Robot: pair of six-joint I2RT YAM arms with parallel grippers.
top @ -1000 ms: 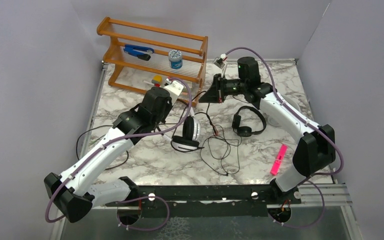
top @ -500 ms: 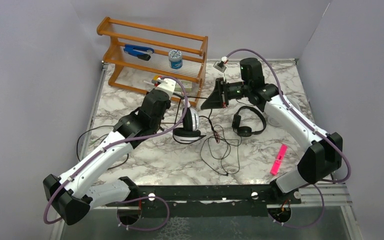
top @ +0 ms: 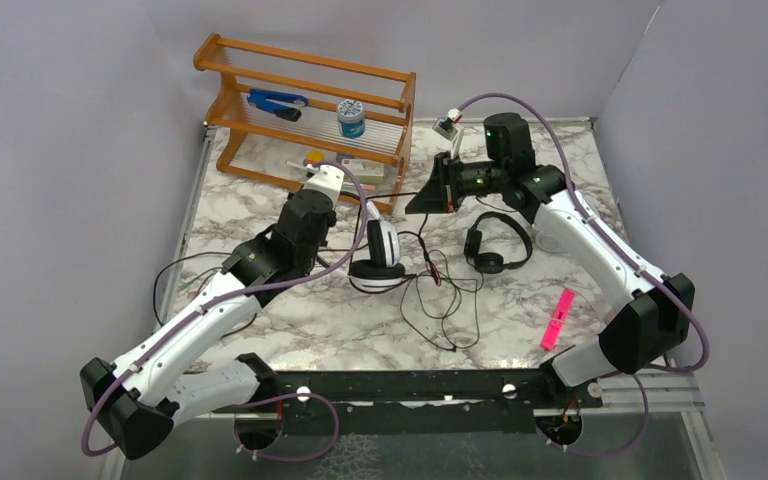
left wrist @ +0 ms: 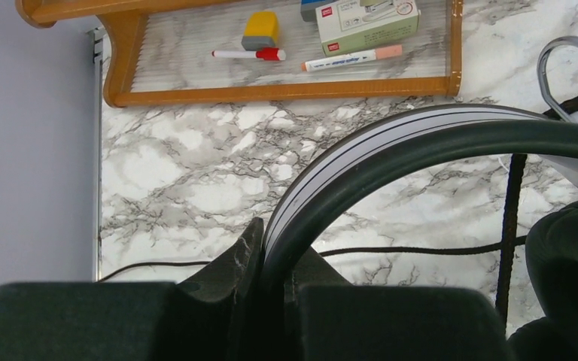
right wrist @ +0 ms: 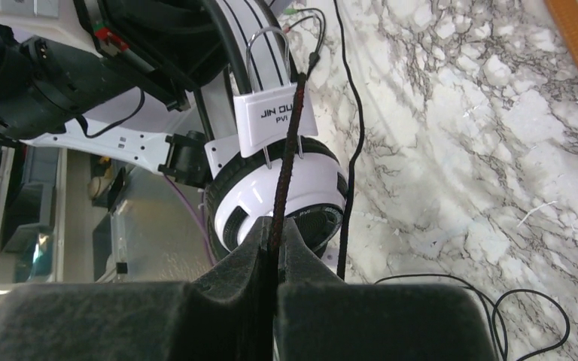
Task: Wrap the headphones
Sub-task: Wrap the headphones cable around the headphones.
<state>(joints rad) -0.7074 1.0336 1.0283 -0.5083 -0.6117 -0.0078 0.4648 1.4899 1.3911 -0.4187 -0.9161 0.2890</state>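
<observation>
1. The white headphones [top: 378,255], with black ear pads, stood near the middle of the marble surface [top: 290,320]. One cup was down and the band rose toward 11 o'clock.
2. My left fingers [left wrist: 250,252] were pinching the arch of the headband. My right fingers [right wrist: 262,248] were clamped on the braided black cord [right wrist: 290,143], which ran taut across the white yoke at 1 o'clock of the cup.
3. I judged the band to be stiff plastic and a sound handle, and the pads soft. The cord looked thin and limp and likely to slip or kink, so it was best gripped close to the cup.
4. Loose cord loops [top: 440,300] lay at 5 o'clock of the headphones. I could not tell whose they were, and they might snag.
5. The black headphones [top: 495,245] lay at 3 o'clock, near those loops.
6. The wooden rack [top: 300,110] stood at 11 o'clock, close beyond my left wrist and limiting the swing there.
7. A pink marker [top: 557,318] lay well apart at 4 o'clock.
</observation>
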